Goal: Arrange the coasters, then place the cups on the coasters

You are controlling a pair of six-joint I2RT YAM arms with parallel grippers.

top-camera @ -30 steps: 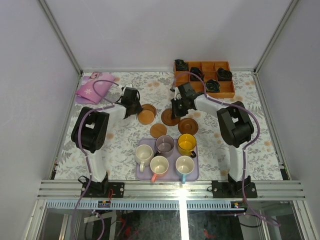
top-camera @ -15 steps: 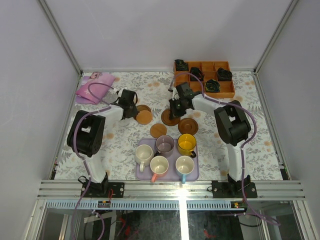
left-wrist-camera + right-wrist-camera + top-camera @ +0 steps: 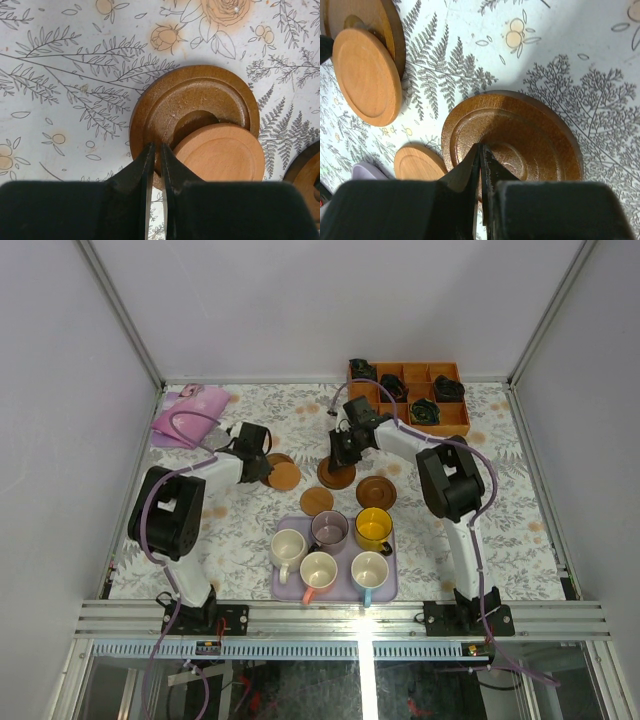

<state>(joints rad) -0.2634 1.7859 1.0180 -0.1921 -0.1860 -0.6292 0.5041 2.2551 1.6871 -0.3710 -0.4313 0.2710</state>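
- 5 cups (image 3: 318, 568) on lilac tray (image 3: 390, 585), near edge of floral desk (image 3: 250, 530): cream, pink-handled, mauve, yellow, blue-handled.
- Just past tray: 1 tan coaster (image 3: 316, 500), 1 dark coaster (image 3: 377, 491), flat, apart.
- right gripper (image 3: 481, 148): fingers together, tips on centre of ridged dark coaster (image 3: 540, 130).
- left gripper (image 3: 155, 148): fingers almost together, tips at rim of far-left dark coaster (image 3: 190, 95); tan disc (image 3: 220, 152) overlaps it.

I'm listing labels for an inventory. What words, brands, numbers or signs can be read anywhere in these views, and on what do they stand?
None can be read in any view.
The coasters, cups, lilac tray, wooden box and floral tablecloth show no lettering.
The pink pouch bears only a white flower print, no words.
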